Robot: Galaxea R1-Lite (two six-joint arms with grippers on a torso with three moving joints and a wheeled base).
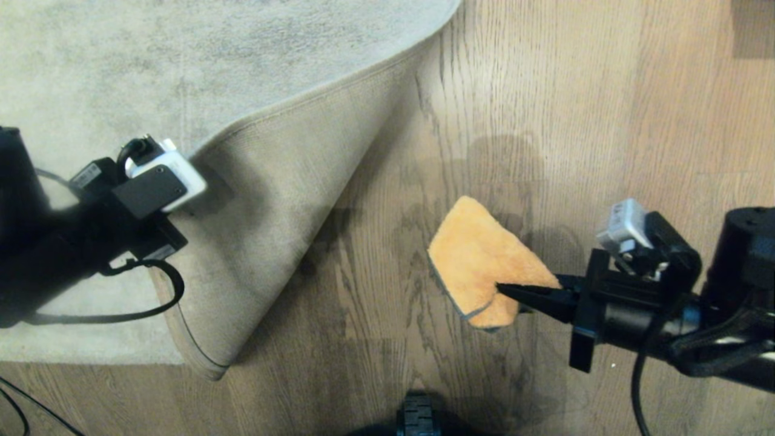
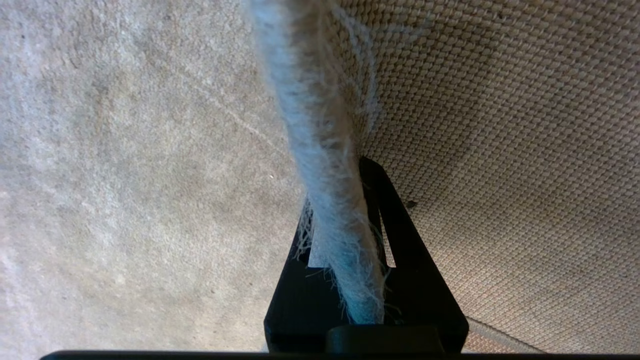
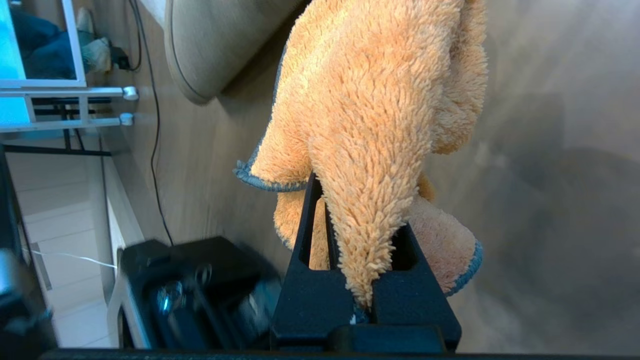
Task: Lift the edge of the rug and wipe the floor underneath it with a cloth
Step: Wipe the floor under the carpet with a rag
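Left hand (image 2: 345, 240) pinched on the rug edge (image 2: 325, 165) (woven backing up) — right hand (image 1: 505, 290) clamping the fuzzy cloth (image 1: 478, 260).

One large pale grey-beige short-pile rug (image 1: 151, 54) lies in view, with a single corner flap folded back to show one stretch of tan woven backing (image 1: 272, 200). One small fuzzy orange cloth with a dark grey hem (image 1: 478, 254) is present. Two black robot claws can be counted: the left claw (image 2: 345, 215) and the right claw (image 1: 514, 292), one to each arm. There is one expanse of light brown wood-grain plank floor (image 1: 605, 121), and one thin dark cable (image 3: 152, 125) trails across it in the right wrist view
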